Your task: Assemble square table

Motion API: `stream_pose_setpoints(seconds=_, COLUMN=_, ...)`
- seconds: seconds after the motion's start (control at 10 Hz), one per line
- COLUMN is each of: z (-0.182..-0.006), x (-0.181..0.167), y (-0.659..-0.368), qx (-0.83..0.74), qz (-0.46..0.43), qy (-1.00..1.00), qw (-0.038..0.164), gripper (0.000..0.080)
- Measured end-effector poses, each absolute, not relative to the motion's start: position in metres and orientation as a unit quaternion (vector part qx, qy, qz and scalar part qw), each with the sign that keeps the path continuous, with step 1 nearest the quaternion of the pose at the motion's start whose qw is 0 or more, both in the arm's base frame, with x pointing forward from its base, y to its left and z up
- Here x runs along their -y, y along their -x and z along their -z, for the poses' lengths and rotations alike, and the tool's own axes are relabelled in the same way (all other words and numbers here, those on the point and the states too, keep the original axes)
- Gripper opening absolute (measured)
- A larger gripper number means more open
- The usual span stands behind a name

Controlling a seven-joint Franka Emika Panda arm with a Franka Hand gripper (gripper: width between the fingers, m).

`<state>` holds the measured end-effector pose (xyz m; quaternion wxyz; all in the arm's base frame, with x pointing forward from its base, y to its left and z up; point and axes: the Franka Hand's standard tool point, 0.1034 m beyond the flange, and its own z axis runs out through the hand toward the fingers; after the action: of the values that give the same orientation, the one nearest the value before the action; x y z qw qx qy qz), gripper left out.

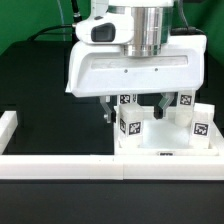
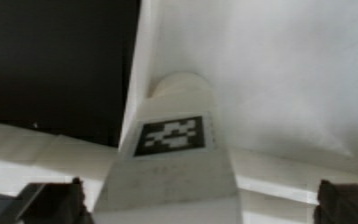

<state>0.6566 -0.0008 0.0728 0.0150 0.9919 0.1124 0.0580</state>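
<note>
The white square tabletop (image 1: 170, 152) lies at the exterior view's right, against the front border wall. Four short white legs with black-and-white tags stand on it: one at the near left corner (image 1: 129, 126), one behind it, two further right (image 1: 183, 101) (image 1: 198, 124). My gripper (image 1: 133, 110) hangs over the near left leg, one finger on each side of it. In the wrist view that leg (image 2: 176, 150) lies between my fingers (image 2: 51, 203) with a gap on both sides. The gripper (image 2: 197, 205) is open. The tabletop (image 2: 291, 80) lies behind the leg.
A long white border wall (image 1: 60, 165) runs along the front and another (image 1: 8, 125) stands at the exterior view's left. The black table mat (image 1: 50, 115) lies left of the tabletop. A wall also shows in the wrist view (image 2: 34, 140).
</note>
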Motion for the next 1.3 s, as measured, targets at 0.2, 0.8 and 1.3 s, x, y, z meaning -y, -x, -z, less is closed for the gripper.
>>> stream_pose_setpoints(seconds=0.2, z=-0.0725, x=0.0039, y=-0.6562, qx=-0.131, qz=-0.057, qy=-0.99, qw=0.016, gripper=0.0563)
stream_pose_setpoints(seconds=0.8, z=-0.0726, x=0.0038, y=-0.6563, qx=-0.119, qz=-0.057, qy=-0.991, qw=0.016, gripper=0.0288)
stream_pose_setpoints(seconds=1.3, z=-0.0721, x=0.0064, y=-0.6564, qx=0.138, qz=-0.073, qy=-0.988, qw=-0.001, gripper=0.0289)
